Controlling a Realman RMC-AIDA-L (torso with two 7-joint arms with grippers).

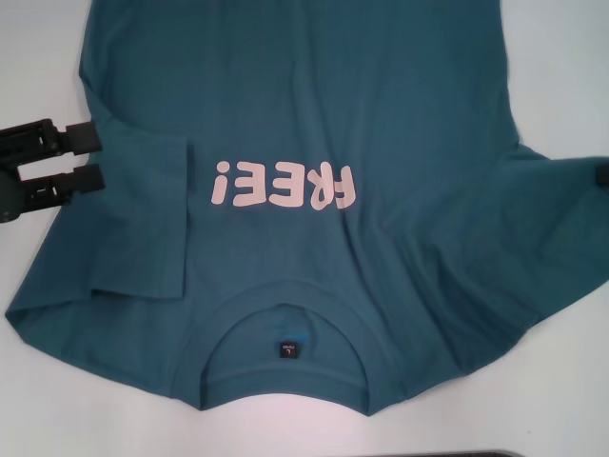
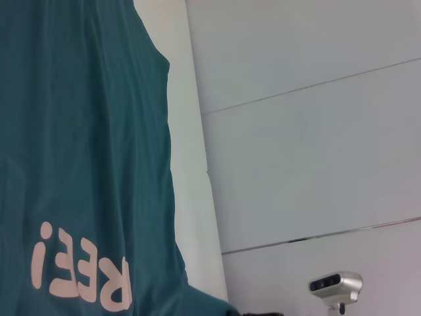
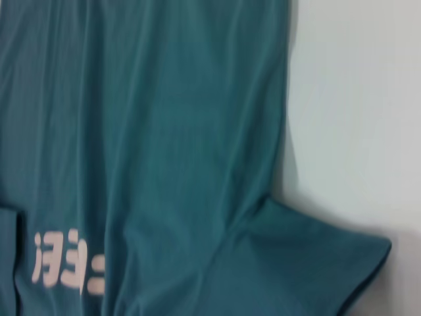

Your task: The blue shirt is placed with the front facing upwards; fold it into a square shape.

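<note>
1. The blue shirt (image 1: 314, 124) is spread front up on the white table (image 1: 561, 67), with the collar (image 1: 285, 357) towards the robot and the pale pink print (image 1: 285, 186) lying beyond the collar.
2. On the robot's left side of the print, the sleeve is folded inwards over the body of the shirt, so that a straight folded edge (image 1: 184, 219) is seen there.
3. On the other side of the print, the right sleeve (image 1: 561, 238) is drawn outwards, and bare table is seen beyond its edge.
4. The left gripper (image 1: 90, 157) is seen at the left edge of the shirt, level with the print; its two black fingers (image 1: 67, 138) are parted and nothing is held between them.
5. Only a small dark part of the right gripper (image 1: 601, 177) is seen at the tip of the right sleeve, and it cannot be told if it is released or clenched.
6. A long side edge of the shirt, with a strip of table beside it, a pale panelled wall (image 2: 316, 131) and a small silver camera (image 2: 337, 285), is shown only in the left wrist view.
7. The dark hem of the right sleeve (image 3: 309, 263) and the open table (image 3: 355, 99) beside it are shown more closely in the right wrist view.
</note>
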